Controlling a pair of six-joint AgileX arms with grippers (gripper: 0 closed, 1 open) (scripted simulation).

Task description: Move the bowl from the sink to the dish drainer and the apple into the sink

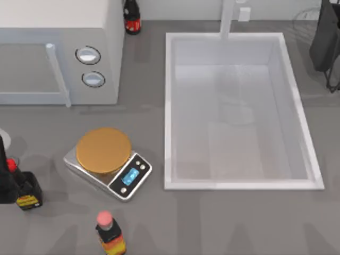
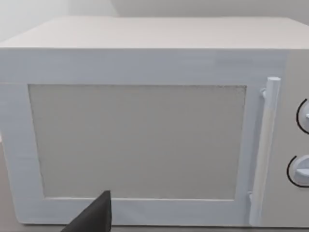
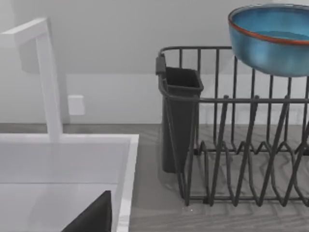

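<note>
Right wrist view: bowl [image 3: 270, 41] above the dish drainer [image 3: 231, 145]; sink [image 1: 172, 106] holds nothing; gripper states unclear.

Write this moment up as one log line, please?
bowl: above dish drainer | sink: nothing inside | right arm: out of the top view | left arm: parked, left edge, facing microwave

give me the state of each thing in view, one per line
bowl: out of the sink, up at the top of the dish drainer, upright
dish drainer: standing beside the sink, lower slots empty
sink: empty basin, no apple in it
microwave: door shut
kitchen scale: nothing on its platter
pink-capped bottle: upright, capped
left gripper: at the table's left edge
right gripper: at the far right, by the drainer
</note>
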